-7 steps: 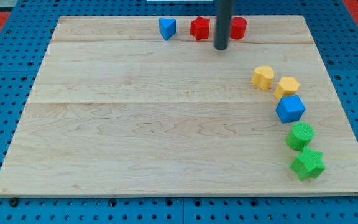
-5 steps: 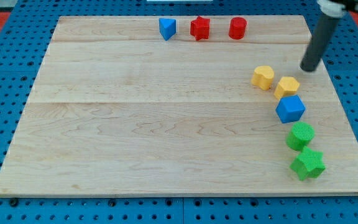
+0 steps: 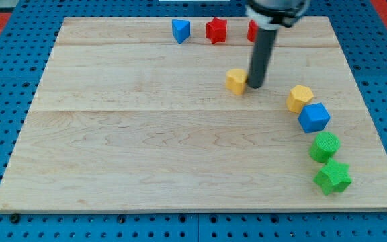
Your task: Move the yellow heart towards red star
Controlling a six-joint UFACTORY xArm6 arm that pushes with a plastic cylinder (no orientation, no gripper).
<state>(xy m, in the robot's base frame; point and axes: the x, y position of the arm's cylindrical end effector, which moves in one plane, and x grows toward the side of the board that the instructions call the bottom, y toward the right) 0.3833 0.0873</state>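
- My rod is hiding most of the red block (image 3: pixel 252 30) at the board's top.
- I am carrying no jaws; my tip (image 3: pixel 254 87) is pressing the yellow heart's (image 3: pixel 235 81) right side.
- The heart is sitting below the red star (image 3: pixel 216 29), well apart.

Wooden board (image 3: pixel 146 148) on blue pegboard (image 3: pixel 5 81). Blue block (image 3: pixel 180 30), wedge-like, near view's top edge. Red block (image 3: pixel 251 29) at top, right of centre (mostly hidden, shape unclear). View's right: yellow hexagon (image 3: pixel 299 98) touching blue cube (image 3: pixel 314 117); below them green cylinder (image 3: pixel 325 146), then green star (image 3: pixel 332 177).
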